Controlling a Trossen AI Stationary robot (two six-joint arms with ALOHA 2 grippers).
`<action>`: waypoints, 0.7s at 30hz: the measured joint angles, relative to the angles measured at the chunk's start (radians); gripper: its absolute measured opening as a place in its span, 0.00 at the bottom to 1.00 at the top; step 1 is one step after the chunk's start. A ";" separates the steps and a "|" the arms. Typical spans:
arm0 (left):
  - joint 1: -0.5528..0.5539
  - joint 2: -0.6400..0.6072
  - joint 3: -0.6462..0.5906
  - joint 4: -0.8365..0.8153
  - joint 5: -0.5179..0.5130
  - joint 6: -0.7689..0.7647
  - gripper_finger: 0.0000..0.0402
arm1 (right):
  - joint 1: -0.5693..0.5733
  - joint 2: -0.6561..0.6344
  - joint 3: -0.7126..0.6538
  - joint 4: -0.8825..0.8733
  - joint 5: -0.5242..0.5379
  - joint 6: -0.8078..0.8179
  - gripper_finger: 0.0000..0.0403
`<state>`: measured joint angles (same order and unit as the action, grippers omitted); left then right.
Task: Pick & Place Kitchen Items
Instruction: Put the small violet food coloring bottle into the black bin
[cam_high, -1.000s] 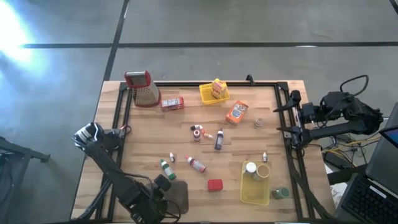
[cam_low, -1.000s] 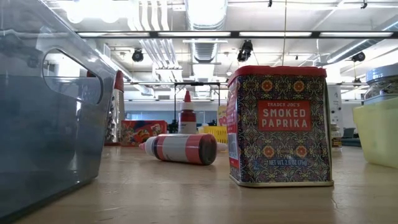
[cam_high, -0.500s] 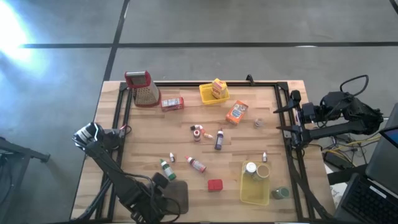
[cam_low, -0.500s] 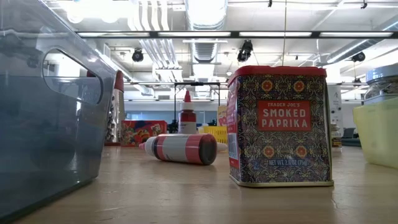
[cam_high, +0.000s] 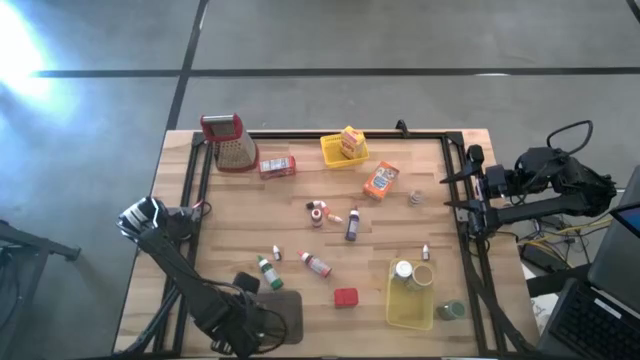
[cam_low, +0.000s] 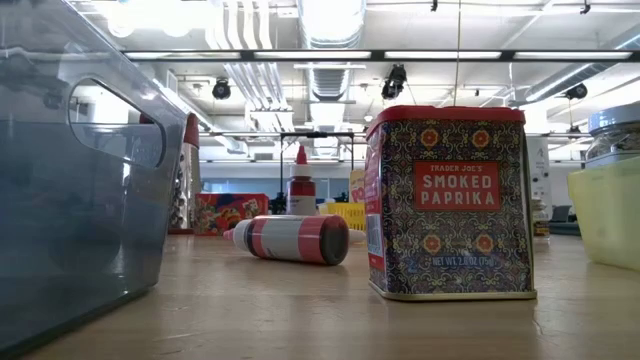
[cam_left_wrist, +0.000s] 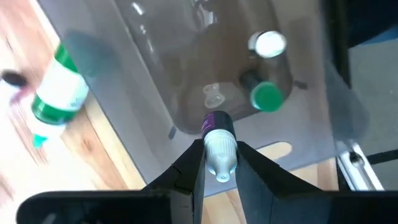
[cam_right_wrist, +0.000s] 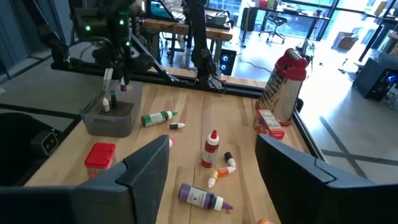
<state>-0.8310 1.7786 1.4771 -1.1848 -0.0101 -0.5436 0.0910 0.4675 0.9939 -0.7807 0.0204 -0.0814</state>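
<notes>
My left gripper (cam_left_wrist: 219, 163) is clamped on a small bottle (cam_left_wrist: 218, 144) with a purple band, nose up. Over the last second the arm has drifted a little, so the bottle now hangs right above the grey tray (cam_left_wrist: 186, 74) instead of by its edge. In the tray I already see a white-capped bottle (cam_left_wrist: 268, 44) and a green-capped bottle (cam_left_wrist: 267, 98). So I judge this one is at the drop point and only needs letting go.

Just beside the tray a green bottle (cam_left_wrist: 59, 92) lies on the worktop (cam_high: 230, 220), with a red tin (cam_high: 345, 297) on the tray's other side. These are likely next.

My right gripper (cam_high: 450, 192) waits far from the tray at the opposite edge of the worktop. Its fingers stand well apart and hold nothing.
</notes>
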 joint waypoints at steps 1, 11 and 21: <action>0.000 0.000 -0.014 0.004 0.000 -0.018 0.19 | 0.000 0.000 0.000 0.000 0.000 0.000 0.57; 0.000 0.000 -0.062 0.060 0.009 -0.108 0.19 | 0.000 0.000 0.000 0.000 0.000 -0.004 0.55; -0.010 0.000 -0.092 0.105 0.028 -0.152 0.19 | 0.000 0.000 0.000 0.000 0.000 -0.002 0.64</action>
<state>-0.8413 1.7786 1.3849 -1.0797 0.0177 -0.6956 0.0911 0.4675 0.9939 -0.7807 0.0208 -0.0831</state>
